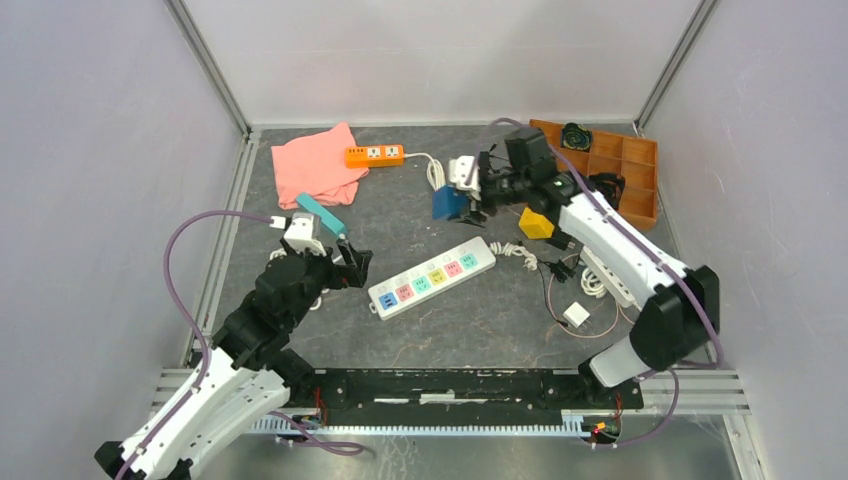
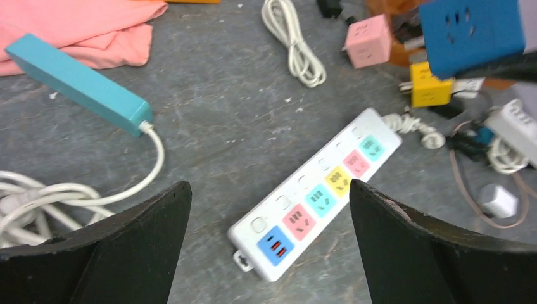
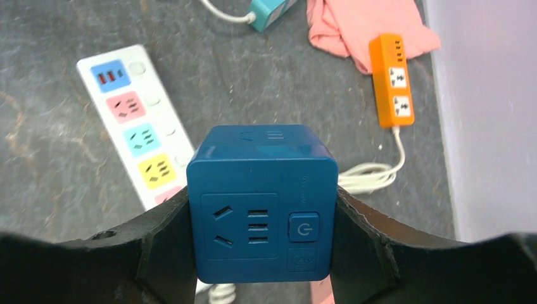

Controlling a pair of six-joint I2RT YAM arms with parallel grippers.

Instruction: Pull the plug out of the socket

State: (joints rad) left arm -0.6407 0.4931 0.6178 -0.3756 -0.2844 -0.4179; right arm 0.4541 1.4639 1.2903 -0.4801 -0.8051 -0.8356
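- While the socket [image 1: 432, 278] lies flat on the counter [image 1: 480, 330] with all six of its pastel panels bare, the blue cube plug [image 1: 449, 203] is held aloft beyond the socket's far end, clamped tight in the right gripper [image 3: 261, 215].
- The pull is judged done: no contact between plug and socket is seen, and at most the setting-down of the plug is thought to be left.
- The left gripper [image 2: 269, 189] is held wide open, with nothing in it, near the socket's blue-panel end.
- Four power strips are counted: the socket itself, an orange one [image 1: 375, 155], a teal one [image 1: 320, 213] and a plain white one [image 2: 516, 126], all lying apart from the socket.
- Three cube plugs are counted: the blue one, a yellow one [image 1: 536, 223] and a pink one [image 2: 367, 41], the last two past the socket's far end.
- One pink cloth [image 1: 315, 165] and one orange tray [image 1: 625, 165] are seen well beyond the socket.
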